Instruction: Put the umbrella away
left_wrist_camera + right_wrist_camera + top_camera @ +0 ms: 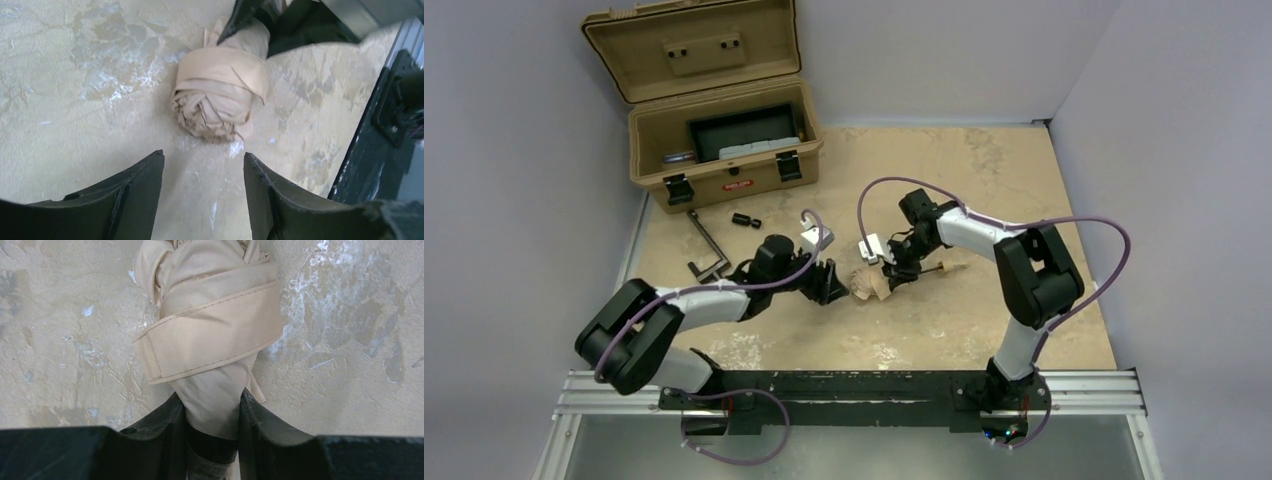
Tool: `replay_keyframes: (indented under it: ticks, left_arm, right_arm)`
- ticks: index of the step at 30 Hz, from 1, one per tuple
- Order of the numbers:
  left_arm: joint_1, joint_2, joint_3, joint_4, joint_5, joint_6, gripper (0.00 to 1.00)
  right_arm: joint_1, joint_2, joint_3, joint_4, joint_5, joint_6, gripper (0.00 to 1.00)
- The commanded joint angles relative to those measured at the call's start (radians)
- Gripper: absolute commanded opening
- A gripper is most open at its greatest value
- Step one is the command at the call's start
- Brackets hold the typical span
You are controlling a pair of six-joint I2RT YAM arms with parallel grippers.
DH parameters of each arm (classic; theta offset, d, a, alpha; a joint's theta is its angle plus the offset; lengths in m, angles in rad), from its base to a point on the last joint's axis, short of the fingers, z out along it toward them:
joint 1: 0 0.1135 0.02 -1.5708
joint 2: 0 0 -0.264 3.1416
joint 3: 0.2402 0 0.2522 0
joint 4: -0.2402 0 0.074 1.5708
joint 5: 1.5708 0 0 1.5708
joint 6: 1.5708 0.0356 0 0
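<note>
Tabletop (984,180): a flat, sand-coloured sheet with pale mottling, closed in by plain light walls (514,130) at the left, far and right sides. Along the near edge runs a metal rail (1104,385) that carries both arm bases.

Open room: the far right part of the table and the strip in front of the rail are bare. The far left corner is taken up by a tan hard case (724,150), its lid tilted back against the wall and a black tray showing inside.

Other things: a bent metal tool (707,250) and a small black cylinder (744,220) lie on the table just in front of the case, just beyond the left arm and well apart from the umbrella.

The umbrella (869,283) lies on its side near the middle of the table as a rolled beige bundle, bound by a fabric strap (215,335), with its pale wooden handle (946,267) pointing right.

Right gripper (210,402): clamped on the bundle, one finger against each side of the fabric behind the strap.

Left gripper (202,160): jaws apart with nothing between them, low over the table, facing the bundle's folded end and just short of it, not touching.
</note>
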Motion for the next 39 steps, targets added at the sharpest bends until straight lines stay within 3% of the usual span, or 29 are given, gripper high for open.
replay_keyframes:
  ticks: [1,5,14,22,28,33,39]
  left_arm:
    - [-0.036,-0.131,-0.095,0.104,-0.101,0.157,0.58]
    - [-0.045,-0.153,-0.111,0.099,-0.096,0.039,0.58]
    - [-0.136,-0.07,-0.18,0.325,-0.128,-0.321,0.55]
    - [-0.256,0.159,-0.221,0.724,-0.227,-0.644,0.54]
    - [-0.317,0.372,-0.219,0.963,-0.394,-0.778,0.52]
    - [-0.369,0.433,-0.212,1.008,-0.579,-0.839,0.49]
    - [-0.403,0.426,-0.2,0.937,-0.714,-0.878,0.46]
  right_arm:
    - [0.008,0.128,-0.056,-0.134,0.065,0.064,0.0]
    - [0.005,0.153,-0.029,-0.141,0.052,0.1,0.0]
    - [0.005,0.196,0.004,-0.143,0.057,0.15,0.0]
    - [0.006,0.18,-0.007,-0.102,0.065,0.191,0.0]
    - [0.006,0.17,-0.013,-0.089,0.072,0.202,0.0]
    - [0.005,0.169,-0.013,-0.082,0.073,0.207,0.0]
    - [0.006,0.169,-0.014,-0.08,0.072,0.208,0.0]
